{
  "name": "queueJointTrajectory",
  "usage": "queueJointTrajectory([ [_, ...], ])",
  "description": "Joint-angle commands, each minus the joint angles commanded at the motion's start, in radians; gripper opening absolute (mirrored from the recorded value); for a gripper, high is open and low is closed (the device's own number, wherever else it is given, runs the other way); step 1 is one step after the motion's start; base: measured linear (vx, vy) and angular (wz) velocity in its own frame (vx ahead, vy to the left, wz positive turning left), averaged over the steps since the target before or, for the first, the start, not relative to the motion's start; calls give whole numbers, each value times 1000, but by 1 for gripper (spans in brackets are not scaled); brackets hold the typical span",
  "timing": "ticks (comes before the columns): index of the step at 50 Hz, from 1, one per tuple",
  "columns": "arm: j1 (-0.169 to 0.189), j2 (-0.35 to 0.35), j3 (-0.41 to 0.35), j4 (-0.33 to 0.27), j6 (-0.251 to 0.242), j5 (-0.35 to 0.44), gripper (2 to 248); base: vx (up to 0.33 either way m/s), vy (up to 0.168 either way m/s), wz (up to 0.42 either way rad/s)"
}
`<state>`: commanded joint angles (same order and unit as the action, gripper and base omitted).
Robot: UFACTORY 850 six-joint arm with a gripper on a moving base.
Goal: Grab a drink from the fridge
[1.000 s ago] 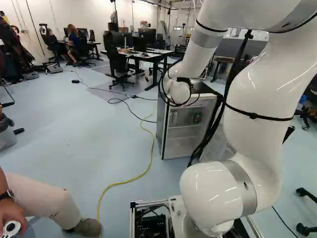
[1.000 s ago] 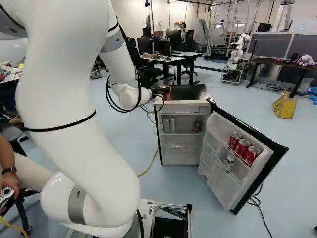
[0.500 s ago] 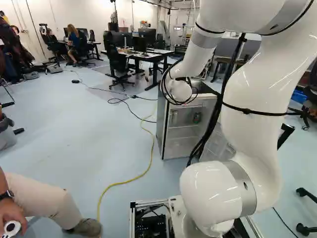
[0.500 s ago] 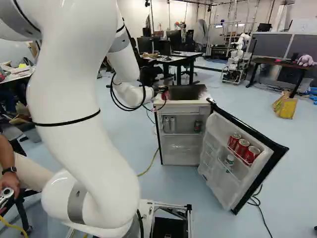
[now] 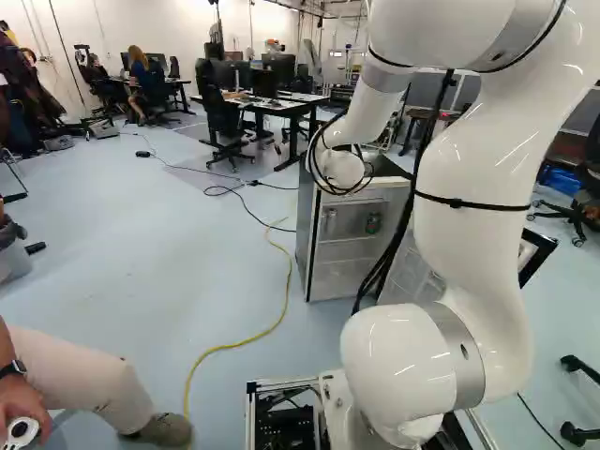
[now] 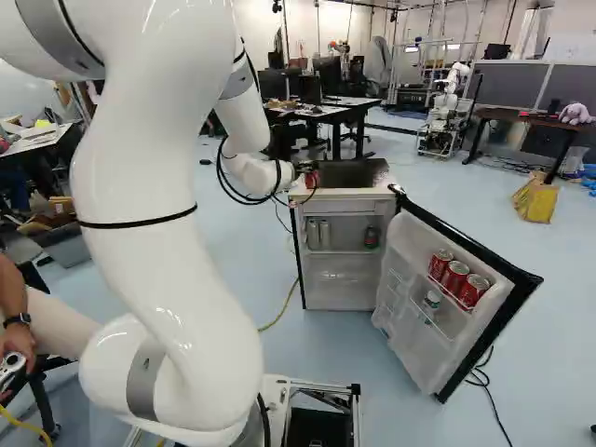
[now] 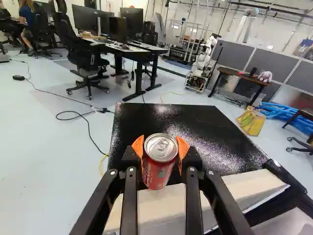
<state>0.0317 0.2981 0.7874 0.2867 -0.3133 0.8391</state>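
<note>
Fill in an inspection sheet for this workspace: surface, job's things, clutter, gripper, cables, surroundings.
Surface: dark fridge top, speckled with pale marks.
Job's things: red can held upright; three more red cans in the open fridge door.
Clutter: yellow container on the floor beyond the fridge.
Gripper: shut on the red can, orange pads at both sides.
Cables: yellow cable and black cable on the floor.
Surroundings: person's leg near the base; another robot.

Fridge door, beside the gripper: cut off by the wrist view's edge. Fridge top, beneath: partly hidden by the can.
</note>
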Motion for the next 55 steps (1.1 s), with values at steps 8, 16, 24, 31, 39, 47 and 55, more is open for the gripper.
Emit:
queueJointTrajectory([
  [8,0,2,2,0,0,0,91,0,0,0],
  [16,0,2,2,0,0,0,125,0,0,0],
  [24,0,2,2,0,0,0,193,0,0,0],
  [31,0,2,2,0,0,0,229,0,0,0],
  [39,-2,-11,-13,0,0,0,247,0,0,0],
  [47,-9,-45,-53,0,0,0,247,0,0,0],
  [55,-17,-83,-97,0,0,0,247,0,0,0],
])
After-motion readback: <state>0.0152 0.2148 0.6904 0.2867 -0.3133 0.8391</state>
